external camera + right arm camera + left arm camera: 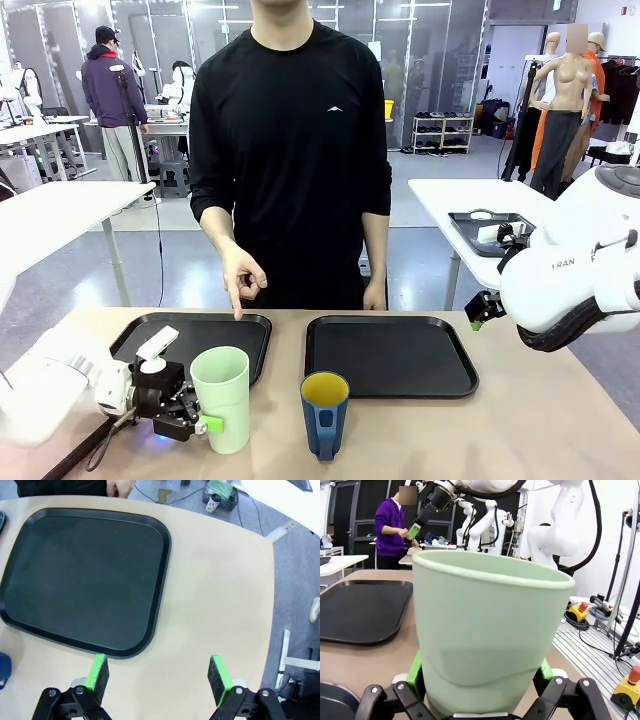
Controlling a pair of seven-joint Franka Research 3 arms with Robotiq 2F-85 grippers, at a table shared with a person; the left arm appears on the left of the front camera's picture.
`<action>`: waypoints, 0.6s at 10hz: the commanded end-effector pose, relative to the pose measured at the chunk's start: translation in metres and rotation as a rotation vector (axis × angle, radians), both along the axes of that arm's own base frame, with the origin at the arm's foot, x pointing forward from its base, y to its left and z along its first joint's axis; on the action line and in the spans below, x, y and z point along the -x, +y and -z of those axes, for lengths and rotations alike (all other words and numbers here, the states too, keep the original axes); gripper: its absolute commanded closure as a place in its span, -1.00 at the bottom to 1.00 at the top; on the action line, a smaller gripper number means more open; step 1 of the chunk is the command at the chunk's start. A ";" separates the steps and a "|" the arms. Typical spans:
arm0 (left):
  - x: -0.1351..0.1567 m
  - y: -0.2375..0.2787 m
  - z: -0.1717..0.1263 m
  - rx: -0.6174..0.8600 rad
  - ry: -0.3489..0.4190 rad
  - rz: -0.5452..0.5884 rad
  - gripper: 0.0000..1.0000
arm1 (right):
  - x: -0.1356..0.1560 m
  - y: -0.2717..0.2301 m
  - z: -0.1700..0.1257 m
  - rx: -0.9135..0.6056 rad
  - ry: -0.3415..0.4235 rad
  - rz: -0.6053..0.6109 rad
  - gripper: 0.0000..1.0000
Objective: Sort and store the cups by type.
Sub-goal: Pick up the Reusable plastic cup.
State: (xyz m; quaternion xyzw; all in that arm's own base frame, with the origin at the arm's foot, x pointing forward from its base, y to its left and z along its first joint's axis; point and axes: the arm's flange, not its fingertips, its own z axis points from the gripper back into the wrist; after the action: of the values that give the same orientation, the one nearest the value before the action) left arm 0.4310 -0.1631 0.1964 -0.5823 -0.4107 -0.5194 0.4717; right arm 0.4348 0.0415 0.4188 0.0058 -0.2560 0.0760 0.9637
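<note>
My left jaws grip the mint tumbler [221, 395] low, likely bound for the tray [225, 335] beyond them, where a hand [242, 280] points. My right jaws hang wide open.

We get bright, even overhead light, w/ soft shadows on the desk [540, 420]. Wrist views bow at edges. The mint tumbler [485, 630] looks sl. soft close-up; left wrist view is brightest toward 2 o'clock.

Front faces across table [540, 420]; right wrist overlooks shared tray [85, 580].
</note>
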 end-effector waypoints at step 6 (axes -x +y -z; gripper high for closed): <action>-0.005 -0.005 0.014 0.084 -0.023 0.019 -0.55 | 0.000 0.000 0.001 -0.002 -0.002 0.001 -1.00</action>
State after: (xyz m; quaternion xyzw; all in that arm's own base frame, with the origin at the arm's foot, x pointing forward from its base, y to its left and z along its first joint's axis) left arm 0.4331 -0.1664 0.1917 -0.6001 -0.4123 -0.5093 0.4589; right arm 0.4348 0.0415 0.4188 0.0058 -0.2560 0.0760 0.9637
